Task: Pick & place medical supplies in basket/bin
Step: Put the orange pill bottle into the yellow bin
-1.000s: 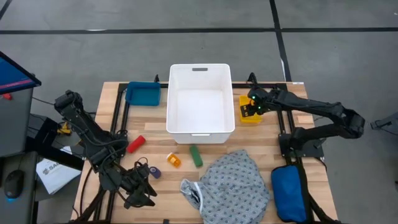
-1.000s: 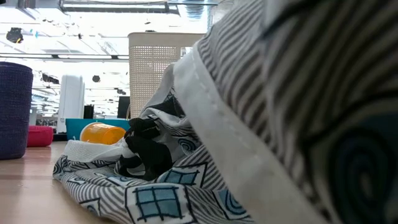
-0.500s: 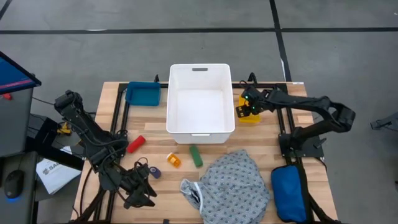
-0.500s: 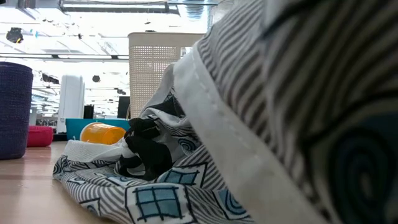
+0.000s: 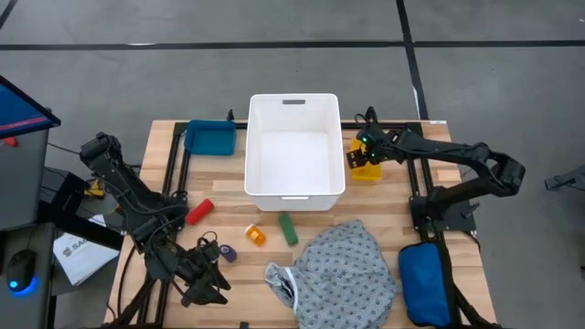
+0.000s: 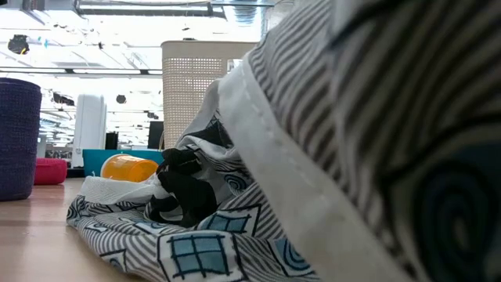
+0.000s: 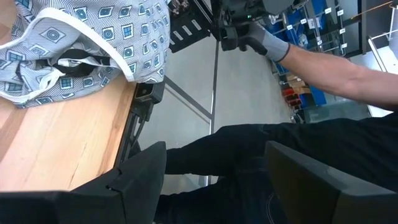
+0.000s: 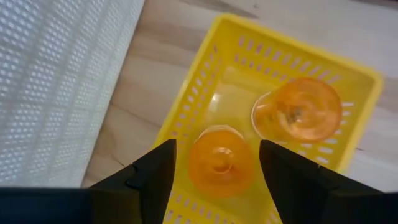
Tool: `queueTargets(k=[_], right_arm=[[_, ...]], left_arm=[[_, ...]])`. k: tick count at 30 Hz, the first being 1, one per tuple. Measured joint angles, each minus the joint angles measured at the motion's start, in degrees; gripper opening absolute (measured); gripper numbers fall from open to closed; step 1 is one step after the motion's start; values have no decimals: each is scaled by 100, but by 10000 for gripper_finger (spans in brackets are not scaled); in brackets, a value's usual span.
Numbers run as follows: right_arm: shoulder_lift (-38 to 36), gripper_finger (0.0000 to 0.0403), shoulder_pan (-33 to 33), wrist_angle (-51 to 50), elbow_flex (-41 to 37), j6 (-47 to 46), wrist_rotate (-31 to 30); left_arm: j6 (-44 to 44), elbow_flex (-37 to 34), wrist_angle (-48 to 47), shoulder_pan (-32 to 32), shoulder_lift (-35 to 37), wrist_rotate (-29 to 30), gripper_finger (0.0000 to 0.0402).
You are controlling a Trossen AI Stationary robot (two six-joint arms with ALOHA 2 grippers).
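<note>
So the right gripper (image 8: 214, 171) is hanging right over the small yellow basket (image 8: 205, 87), fingers spread with nothing pinched. Two orange pill bottles (image 8: 221, 163) sit upright in the basket straight below it — one sits between the fingers, looks just dropped, the other a bit beyond. Makes sense they're grouped there beside the big white bin (image 5: 293, 146).

Left gripper (image 5: 208, 279) waits at the near table edge, open and empty. Just beside it, the purple piece (image 5: 227, 253); a bit further off sit a loose orange bottle (image 5: 255, 235), green piece (image 5: 289, 229), red piece (image 5: 200, 211) and the grey patterned gown (image 5: 343, 271) — all still waiting.
</note>
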State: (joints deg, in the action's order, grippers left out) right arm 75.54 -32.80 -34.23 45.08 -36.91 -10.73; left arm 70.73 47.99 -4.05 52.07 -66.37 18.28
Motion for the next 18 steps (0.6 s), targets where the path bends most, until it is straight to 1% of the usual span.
queueTargets(k=[6,11,14,18], right_arm=[[-375,227,0,-97,4,-9,-147],[-747,227,131,-536,9,-63,-137],[-986,227,373,-795,7,-183,-133],[-1324,227,982,-881,7,-540,-47]], left_arm=[[-14,0,-2,-2,0,4,266],[-16,0,-9,-2,0,17,266],[-16,0,-70,-2,0,24,266],[-16,0,-423,59,0,27,266]])
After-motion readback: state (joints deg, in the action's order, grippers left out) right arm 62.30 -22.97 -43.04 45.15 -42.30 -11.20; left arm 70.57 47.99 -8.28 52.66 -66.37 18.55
